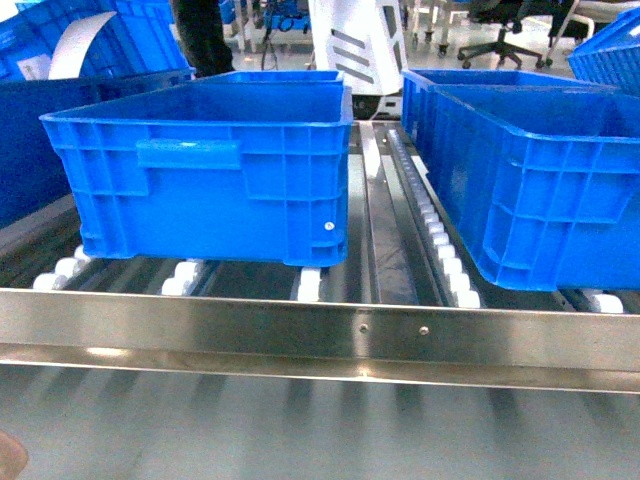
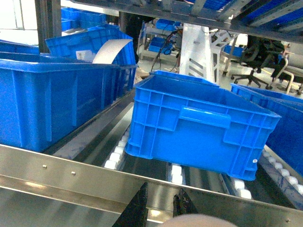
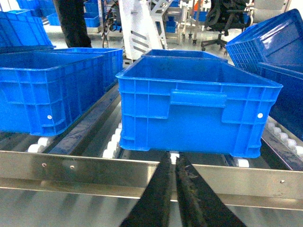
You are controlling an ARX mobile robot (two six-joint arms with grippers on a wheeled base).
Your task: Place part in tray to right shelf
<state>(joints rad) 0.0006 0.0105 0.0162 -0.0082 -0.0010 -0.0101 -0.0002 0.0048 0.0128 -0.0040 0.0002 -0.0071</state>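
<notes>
Facing my stainless-steel roller shelf [image 1: 320,335] with big blue plastic crates [image 1: 215,170] on it

My right gripper [image 3: 176,189] shows black fingers pressed together low in its frame; my left gripper [image 2: 160,205] stands slightly spread, with something pale and rounded at the bottom edge beneath it. The small blue part is in none of my views. Office chairs [image 1: 500,35] fill the upper right
</notes>
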